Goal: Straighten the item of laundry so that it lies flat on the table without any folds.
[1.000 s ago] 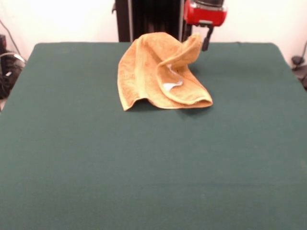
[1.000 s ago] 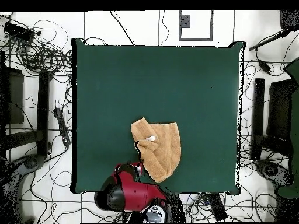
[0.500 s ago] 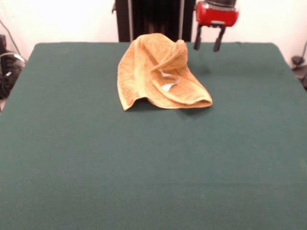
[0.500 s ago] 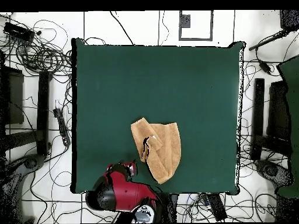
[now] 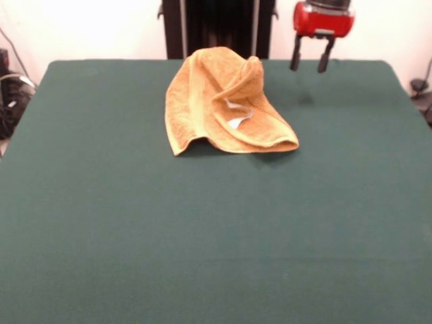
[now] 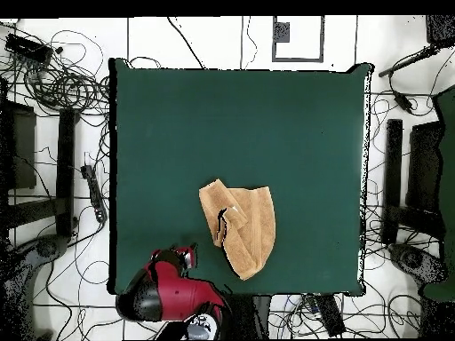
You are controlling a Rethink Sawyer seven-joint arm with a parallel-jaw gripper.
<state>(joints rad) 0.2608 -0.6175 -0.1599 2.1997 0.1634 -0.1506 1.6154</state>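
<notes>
From the front, the gripper (image 5: 311, 62) has let go and slid toward the upper right, its two fingers spread and empty. The orange terry towel (image 5: 226, 101) sits upper centre on the green table (image 5: 202, 236), its lifted corner now slumped over the white tag (image 5: 237, 121).

From overhead, the towel (image 6: 240, 226) lies lower centre, still doubled; another pull looks necessary.

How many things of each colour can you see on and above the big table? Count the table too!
Golden-orange: 1, the towel, crumpled with a white tag showing
Dark green: 1, the table
Red and black: 1, the gripper, open, hanging beside the towel and holding nothing
Total: 3
</notes>
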